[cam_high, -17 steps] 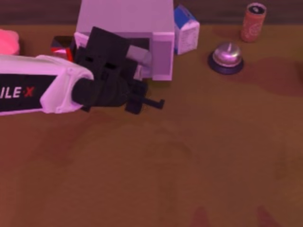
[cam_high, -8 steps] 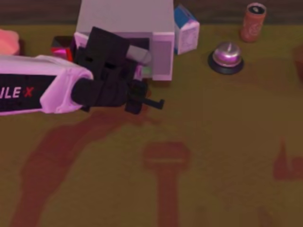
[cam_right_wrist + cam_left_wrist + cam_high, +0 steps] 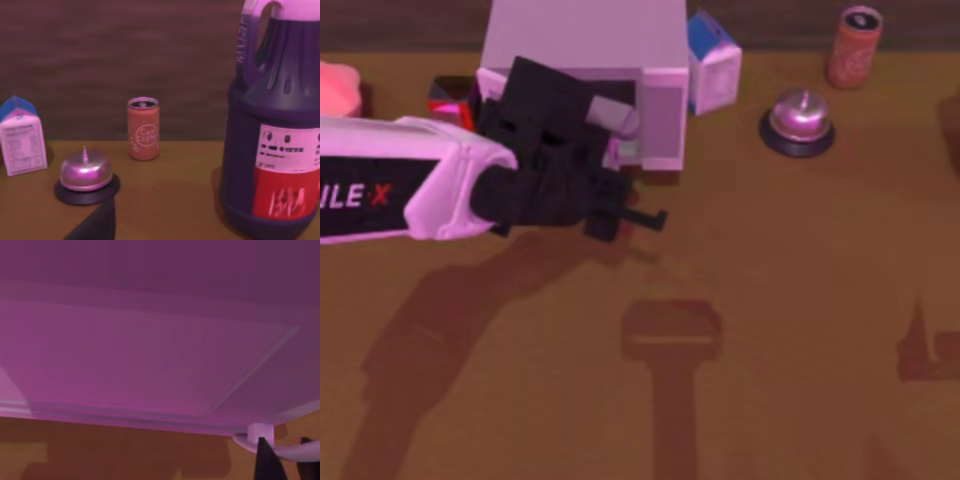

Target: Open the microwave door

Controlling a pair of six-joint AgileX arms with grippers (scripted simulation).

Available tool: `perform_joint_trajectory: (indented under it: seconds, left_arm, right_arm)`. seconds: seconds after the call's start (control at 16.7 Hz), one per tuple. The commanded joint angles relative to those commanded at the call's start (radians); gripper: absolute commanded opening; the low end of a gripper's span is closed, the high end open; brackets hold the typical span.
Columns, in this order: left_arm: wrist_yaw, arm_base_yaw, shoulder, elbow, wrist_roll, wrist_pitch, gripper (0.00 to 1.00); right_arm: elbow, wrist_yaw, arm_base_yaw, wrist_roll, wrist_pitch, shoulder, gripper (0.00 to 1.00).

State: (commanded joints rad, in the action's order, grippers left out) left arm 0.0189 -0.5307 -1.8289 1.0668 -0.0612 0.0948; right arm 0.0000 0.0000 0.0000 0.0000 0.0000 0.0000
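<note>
My left tool (image 3: 620,200), fingers' state unclear, sits before the boxy white microwave (image 3: 585,45); its flat white windowed door (image 3: 150,365) should be swung smoothly outward.

White lettered left arm (image 3: 390,180), black wrist

The top camera looked straight down on the tabletop (image 3: 770,300), taking in the microwave (image 3: 585,40) at the far edge. The left wrist camera sat very close to the microwave door (image 3: 150,355), which filled most of its frame. The right wrist camera looked level across the tabletop toward the back wall, sharing the bell (image 3: 86,172), soda can (image 3: 143,128) and milk carton (image 3: 22,135) with the top view.
</note>
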Motion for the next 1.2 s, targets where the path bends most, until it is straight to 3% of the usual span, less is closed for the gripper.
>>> perform_joint_trajectory:
  seconds: [0.48, 1.2]
  left_arm:
    - [-0.038, 0.016, 0.021, -0.026, 0.043, -0.006, 0.0]
    - [-0.04, 0.018, 0.021, -0.028, 0.046, -0.006, 0.0]
  right_arm:
    - [0.0, 0.0, 0.0, 0.0, 0.0, 0.0, 1.0]
    - [0.0, 0.0, 0.0, 0.0, 0.0, 0.0, 1.0]
